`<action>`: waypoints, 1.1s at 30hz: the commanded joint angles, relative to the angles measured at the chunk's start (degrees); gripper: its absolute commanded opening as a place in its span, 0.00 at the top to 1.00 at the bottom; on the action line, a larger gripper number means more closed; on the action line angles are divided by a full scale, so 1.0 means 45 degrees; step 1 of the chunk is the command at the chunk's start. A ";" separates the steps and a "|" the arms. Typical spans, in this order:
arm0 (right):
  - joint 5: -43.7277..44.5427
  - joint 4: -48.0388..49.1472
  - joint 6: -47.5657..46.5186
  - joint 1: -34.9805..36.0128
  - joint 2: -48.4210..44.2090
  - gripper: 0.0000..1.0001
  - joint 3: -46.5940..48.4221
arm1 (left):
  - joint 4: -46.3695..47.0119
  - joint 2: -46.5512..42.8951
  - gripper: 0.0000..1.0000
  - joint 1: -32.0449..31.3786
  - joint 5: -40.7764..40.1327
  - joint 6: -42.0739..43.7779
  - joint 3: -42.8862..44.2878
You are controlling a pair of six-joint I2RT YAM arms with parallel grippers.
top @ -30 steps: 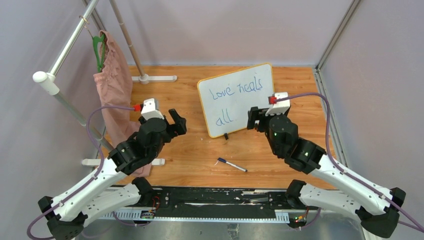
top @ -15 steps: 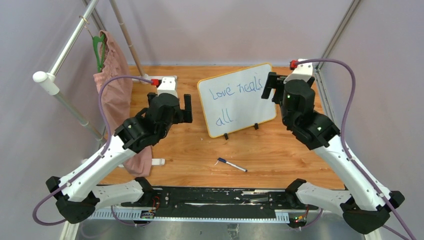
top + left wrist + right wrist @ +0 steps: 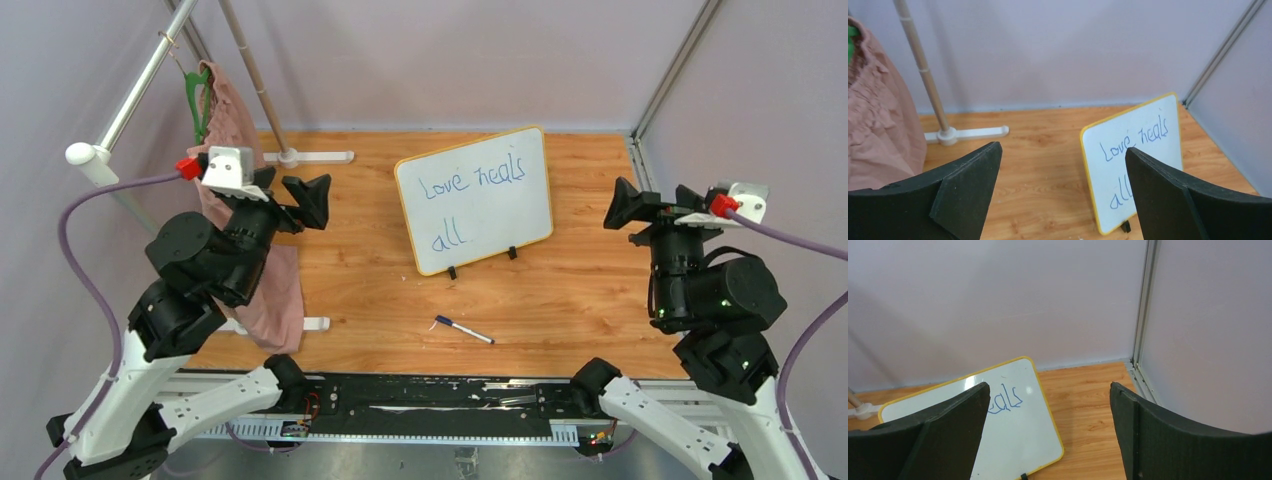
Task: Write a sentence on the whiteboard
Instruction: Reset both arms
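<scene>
yellow-rimmed whiteboard (image 3: 490,220), face nearward, long axis crosswise

Whiteboard (image 3: 503,222) upright on table (image 3: 570,290), blue sentence (image 3: 499,173) on it; marker (image 3: 464,330) lying in front

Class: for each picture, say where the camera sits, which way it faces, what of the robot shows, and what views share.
Top: above and behind the arms, looking down on the table; both arms, left pincer, right pincer show.
Left wrist: on the left arm, facing the whiteboard and back wall; open fingers show.
Right wrist: on the right arm, facing the back right corner; open fingers show.
Shared by all: the whiteboard and sentence.
</scene>
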 commanded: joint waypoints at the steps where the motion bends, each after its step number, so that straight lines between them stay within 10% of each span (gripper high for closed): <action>1: -0.0829 0.0666 -0.0583 0.0143 -0.0706 0.08 -0.1160 | 0.0065 -0.0327 0.00 -0.0077 -0.0792 0.0573 0.0460; 13: 0.0299 -0.0101 0.1835 0.0152 0.0080 0.08 -0.0481 | -0.0268 0.0453 0.00 -0.0077 -0.3785 -0.1672 0.1740; 33: -0.0737 0.2260 0.1672 0.0142 0.1515 0.14 0.1098 | -0.0140 0.1779 0.00 -0.0077 -0.0666 -0.1401 0.4078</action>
